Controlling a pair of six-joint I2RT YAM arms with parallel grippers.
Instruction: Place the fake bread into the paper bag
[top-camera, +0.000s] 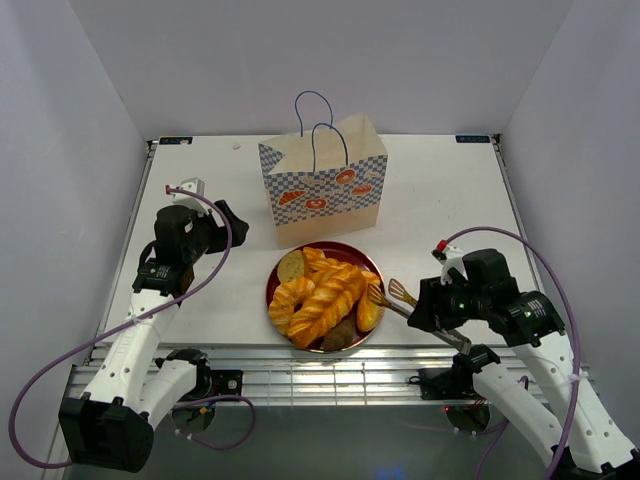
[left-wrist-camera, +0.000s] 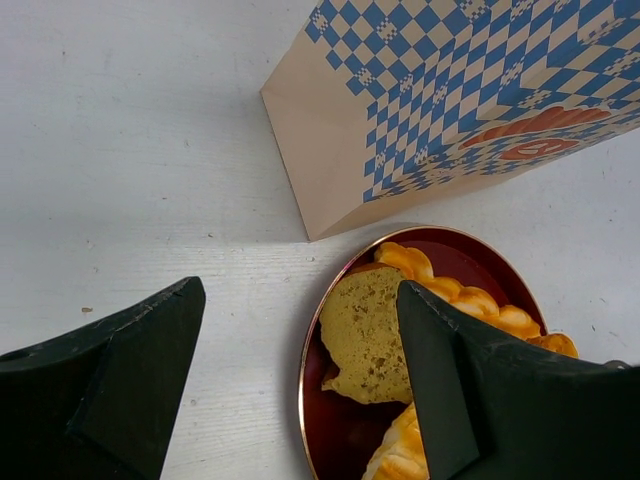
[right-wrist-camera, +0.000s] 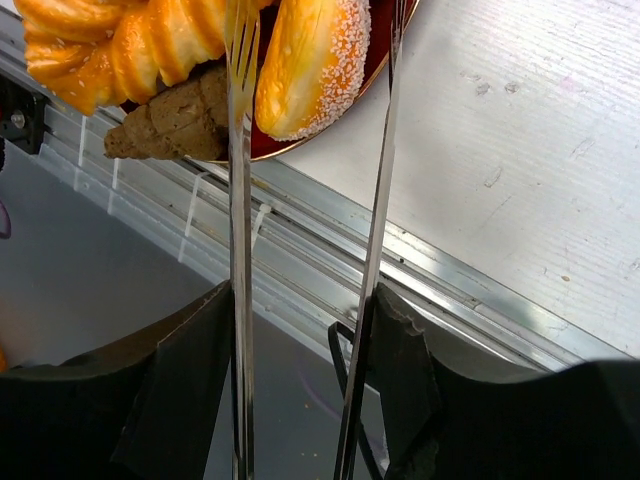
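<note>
The fake bread (top-camera: 325, 290) is piled on a red, gold-rimmed plate (top-camera: 331, 244): braided twists, a round tan slice (top-camera: 292, 266) (left-wrist-camera: 370, 335), a sugared roll (right-wrist-camera: 310, 60) and a dark brown piece (right-wrist-camera: 175, 125). Behind the plate the paper bag (top-camera: 325, 185) (left-wrist-camera: 450, 110) stands upright, handles up. My left gripper (top-camera: 225, 225) (left-wrist-camera: 300, 290) hangs open and empty left of the plate, both fingers clear of the plate's left rim (left-wrist-camera: 308, 350). My right gripper (top-camera: 425, 305) (right-wrist-camera: 300, 300) holds metal tongs (top-camera: 395, 295) (right-wrist-camera: 240, 150). Their forked tips sit apart at the plate's right edge, around the sugared roll.
An aluminium rail (top-camera: 330, 375) (right-wrist-camera: 450, 290) runs along the table's near edge, just below the plate. White walls close in the table at the back and on both sides. Purple cables loop off both arms.
</note>
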